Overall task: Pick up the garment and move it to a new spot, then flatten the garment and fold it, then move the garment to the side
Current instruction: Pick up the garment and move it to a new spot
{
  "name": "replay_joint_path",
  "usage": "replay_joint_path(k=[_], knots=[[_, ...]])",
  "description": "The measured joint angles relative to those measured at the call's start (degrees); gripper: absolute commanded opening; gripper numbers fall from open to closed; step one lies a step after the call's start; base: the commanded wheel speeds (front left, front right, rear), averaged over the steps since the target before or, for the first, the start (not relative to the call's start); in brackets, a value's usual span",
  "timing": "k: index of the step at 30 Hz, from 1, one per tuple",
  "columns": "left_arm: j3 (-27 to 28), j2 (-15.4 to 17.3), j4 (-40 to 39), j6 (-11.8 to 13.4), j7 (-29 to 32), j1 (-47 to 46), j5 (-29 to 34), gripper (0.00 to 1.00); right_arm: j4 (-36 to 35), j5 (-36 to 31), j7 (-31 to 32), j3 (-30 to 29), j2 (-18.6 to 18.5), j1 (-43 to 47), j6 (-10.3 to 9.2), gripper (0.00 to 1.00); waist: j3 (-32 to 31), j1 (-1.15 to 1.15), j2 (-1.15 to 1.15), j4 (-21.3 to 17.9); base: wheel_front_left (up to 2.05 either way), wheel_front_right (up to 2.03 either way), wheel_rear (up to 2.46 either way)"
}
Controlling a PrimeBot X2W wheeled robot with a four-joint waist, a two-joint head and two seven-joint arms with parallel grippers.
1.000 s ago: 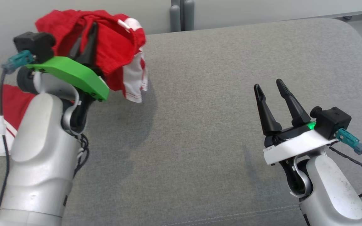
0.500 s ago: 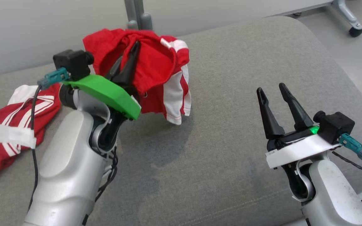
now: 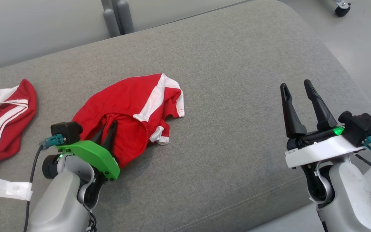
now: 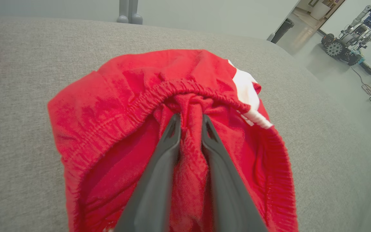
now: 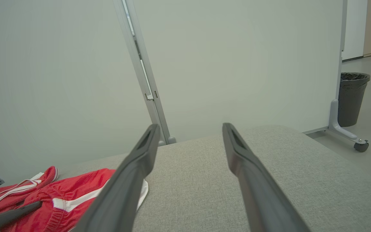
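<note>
Left end effector (image 4: 190,121) pinches garment (image 3: 130,96); green mount (image 3: 90,155) hides its near edge.

Soft, even light is coming down from overhead, throwing only faint shadows onto the grey bench (image 3: 224,96) just beside the red garment (image 3: 124,96). Nothing is glaring. Both wrist views are bowing at their edges, the nearest jaws blurring.

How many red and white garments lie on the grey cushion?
2. One garment lies crumpled near the cushion middle, a fold pinched in the left claw; the other garment lies at its left edge, partly cut off.
</note>
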Motion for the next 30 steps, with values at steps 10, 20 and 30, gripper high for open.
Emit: replay_joint_path(k=[10, 20, 30], knots=[[0.0, -0.3, 4.1, 0.0, -3.2, 0.0, 0.9, 1.00, 0.4, 0.0, 0.0, 1.2, 0.3, 0.8, 0.00, 1.00, -1.0, 0.00, 0.00, 2.7, 0.00, 0.00, 0.00], [-0.2, -0.8, 1.3, 0.0, -7.2, -0.2, 1.6, 1.00, 0.6, 0.0, 0.0, 0.9, -0.3, 2.1, 0.00, 1.00, -2.7, 0.00, 0.00, 5.5, 0.00, 0.00, 0.00], [-1.7, -1.7, -4.4, 0.0, -8.2, -0.1, 2.0, 1.00, 0.6, 0.0, 0.0, 0.4, -1.2, 2.2, 0.00, 1.00, -3.3, 0.00, 0.00, 8.4, 0.00, 0.00, 0.00]])
